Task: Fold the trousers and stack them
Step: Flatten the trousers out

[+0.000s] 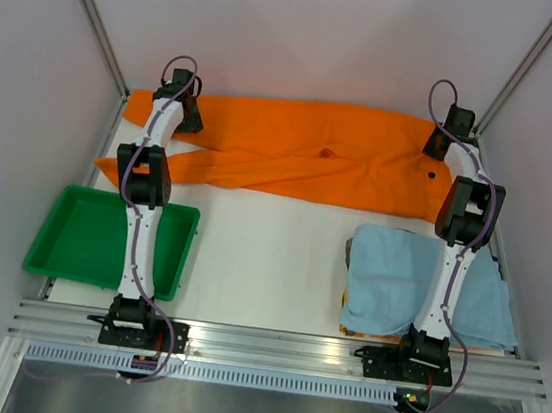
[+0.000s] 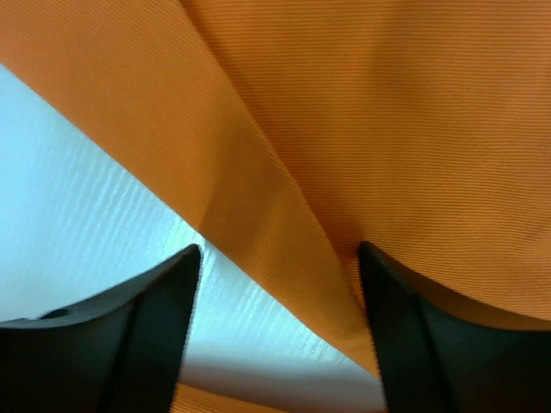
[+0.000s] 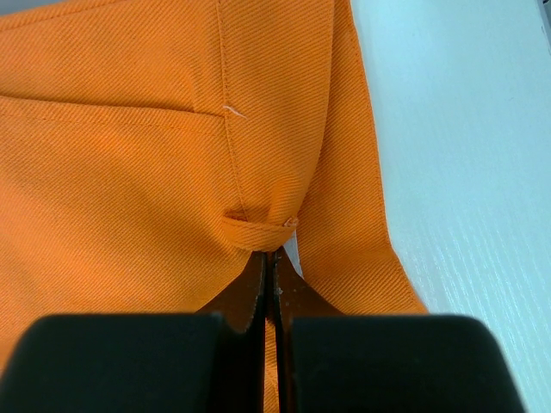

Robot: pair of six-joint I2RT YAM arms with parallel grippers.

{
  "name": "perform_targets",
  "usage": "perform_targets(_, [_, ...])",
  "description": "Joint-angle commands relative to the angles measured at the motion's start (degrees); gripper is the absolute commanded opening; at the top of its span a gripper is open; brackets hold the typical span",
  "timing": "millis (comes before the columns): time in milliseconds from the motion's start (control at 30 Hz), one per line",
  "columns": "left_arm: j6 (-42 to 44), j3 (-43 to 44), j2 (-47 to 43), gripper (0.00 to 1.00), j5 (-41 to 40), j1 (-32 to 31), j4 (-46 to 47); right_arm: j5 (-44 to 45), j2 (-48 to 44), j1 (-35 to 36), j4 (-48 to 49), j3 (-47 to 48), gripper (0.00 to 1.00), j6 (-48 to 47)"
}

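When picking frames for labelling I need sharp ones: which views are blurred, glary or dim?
Top view: even light, soft shadows, trousers crisp. Left wrist view: trouser weave sharp, dark fingers smeared at the near edge, table bluish with a sheen. Right wrist view: stitching sharp, closed fingers black and detail-less.

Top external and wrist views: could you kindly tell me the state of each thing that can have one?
trousers: unfolded, spread flat, waist to the right.
left gripper: open, over a trouser leg.
right gripper: shut, pinching the waistband by a belt loop.
green tray: upright, nothing seen inside.
light blue cloth: folded, lying flat.
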Motion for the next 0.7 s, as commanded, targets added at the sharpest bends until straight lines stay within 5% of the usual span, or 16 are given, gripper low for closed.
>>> perform_targets(0, [2.8,0.6,1.4,0.74,-1.8,0.1,-2.9,0.2,-3.6,-0.5,-0.4,-0.9,0.00,0.4])
perform_targets(133, [-1.2,-2.4,-2.2,0.30,-2.5,0.2,-0.3,0.3,-3.5,-0.5,-0.5,-1.1,0.00,0.8])
perform_targets(267, [-9.6,-11.2,-9.2,0.11,1.1,1.7,4.5,1.3,-3.3,-0.7,-0.5,-1.5,0.00,1.2])
perform_targets(467, [-22.0,-35.5,-25.2,0.08,5.3,5.5,17.8,-0.1,-2.2,-2.4,-0.6,-1.7,0.00,3.7])
perform_targets(633, [-26.8,-47.0,-31.3,0.30,5.2,6.4,24.0,-0.2,-2.6,-2.7,-0.1,-2.4,0.00,3.6])
perform_targets(667, [-27.2,-47.7,-31.1,0.42,5.2,6.4,22.8,-0.2,-2.7,-2.7,-0.1,-2.5,0.00,3.5])
